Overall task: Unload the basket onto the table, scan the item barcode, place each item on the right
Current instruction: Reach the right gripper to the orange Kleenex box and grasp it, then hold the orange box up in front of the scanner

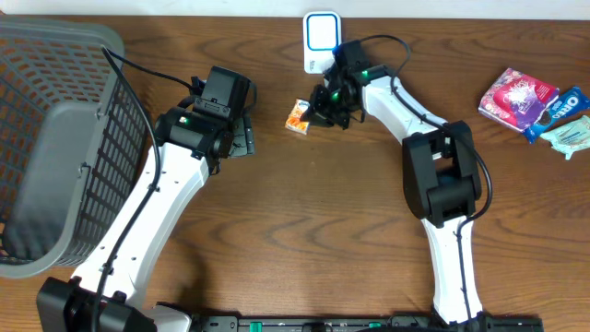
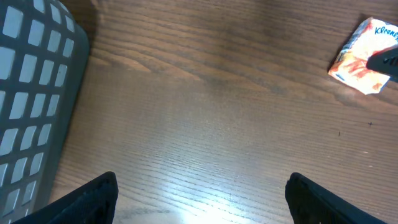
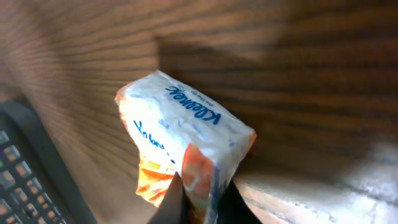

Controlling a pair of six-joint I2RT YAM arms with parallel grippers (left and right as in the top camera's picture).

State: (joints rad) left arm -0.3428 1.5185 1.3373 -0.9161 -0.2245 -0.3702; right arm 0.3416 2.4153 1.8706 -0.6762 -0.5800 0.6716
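Right gripper (image 3: 198, 200) closed on the Kleenex pack (image 3: 186, 134), pinching its orange end, at mid-table. Grey basket (image 1: 55, 138) occupies the left side. Left gripper (image 2: 199, 202) beside it, jaws wide apart, holding nothing. White scanner (image 1: 321, 37) stands near the pack, at the far edge.

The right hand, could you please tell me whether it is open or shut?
The right hand is shut on the Kleenex pack: its fingertips pinch the pack's end in the wrist view.

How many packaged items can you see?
4. A Kleenex pack pinched in the right gripper near the middle of the table; a pink packet, a blue Oreo pack and a pale green packet clustered at its right edge. The basket might hide more.
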